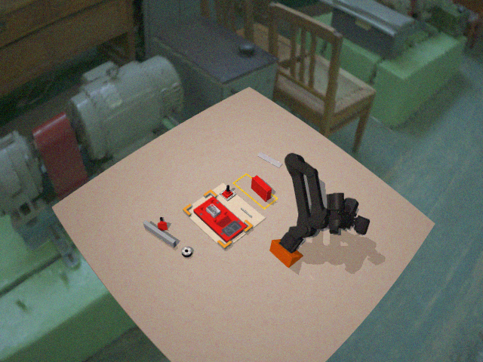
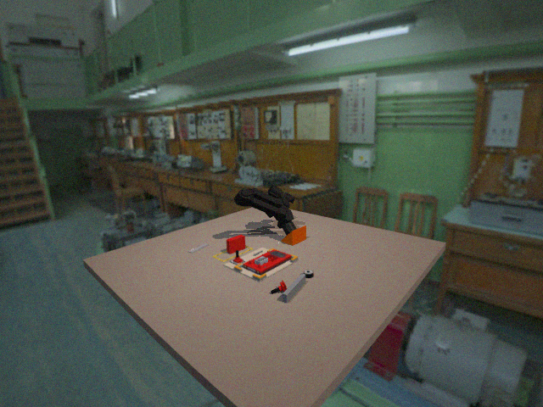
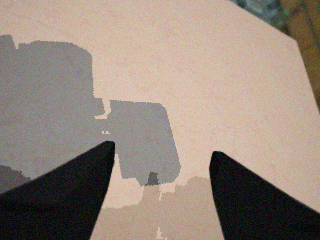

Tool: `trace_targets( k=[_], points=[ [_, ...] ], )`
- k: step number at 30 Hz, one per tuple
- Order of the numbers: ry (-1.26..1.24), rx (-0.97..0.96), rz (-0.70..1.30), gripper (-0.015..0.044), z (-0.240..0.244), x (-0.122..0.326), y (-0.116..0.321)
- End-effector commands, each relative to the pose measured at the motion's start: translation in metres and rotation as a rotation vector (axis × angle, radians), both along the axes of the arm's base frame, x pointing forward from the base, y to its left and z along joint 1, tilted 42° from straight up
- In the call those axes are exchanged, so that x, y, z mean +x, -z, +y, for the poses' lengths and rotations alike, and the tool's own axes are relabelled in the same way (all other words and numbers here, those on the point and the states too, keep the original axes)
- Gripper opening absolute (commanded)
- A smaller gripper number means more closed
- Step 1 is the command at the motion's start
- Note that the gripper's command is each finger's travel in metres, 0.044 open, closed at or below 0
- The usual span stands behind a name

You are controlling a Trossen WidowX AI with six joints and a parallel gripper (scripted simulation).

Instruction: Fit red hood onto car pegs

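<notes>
Desk [image 1: 218,292] [image 2: 245,324]: pinkish beige, finely speckled. Rectangular block at centre of top view [image 1: 260,188] [image 2: 236,244]: plain red. Outline around it [image 1: 255,200] [image 2: 218,259]: yellow. Chassis [image 1: 210,222] [image 2: 252,266]: red, grey parts. Jig corners [image 1: 225,243] [image 2: 260,276]: orange. Wedge at right [image 1: 284,253] [image 2: 298,235]: orange. Fingers: black.

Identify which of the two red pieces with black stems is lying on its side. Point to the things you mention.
The piece beside the grey bar [image 1: 160,234] [image 2: 293,287]: its stem [image 2: 275,290] points sideways, while the other piece [image 1: 227,193] [image 2: 237,259] stands upright on the cream board [image 1: 254,216] [image 2: 252,255].
</notes>
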State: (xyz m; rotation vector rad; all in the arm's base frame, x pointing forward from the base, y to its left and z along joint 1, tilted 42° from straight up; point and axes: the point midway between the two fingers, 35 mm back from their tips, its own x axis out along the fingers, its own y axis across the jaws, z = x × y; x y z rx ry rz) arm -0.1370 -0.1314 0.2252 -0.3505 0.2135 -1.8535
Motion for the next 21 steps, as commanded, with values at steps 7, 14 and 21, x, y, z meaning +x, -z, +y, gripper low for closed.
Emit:
trace_targets(
  k=[7, 14, 21],
  points=[
    [0.339, -0.03, 0.028, 0.0037, 0.048, -0.061, -0.014],
    [0.794, 0.01, 0.044, 0.0, 0.138, -0.115, -0.019],
    [1.246, 0.138, -0.001, 0.0, 0.248, -0.129, -0.01]
  ],
)
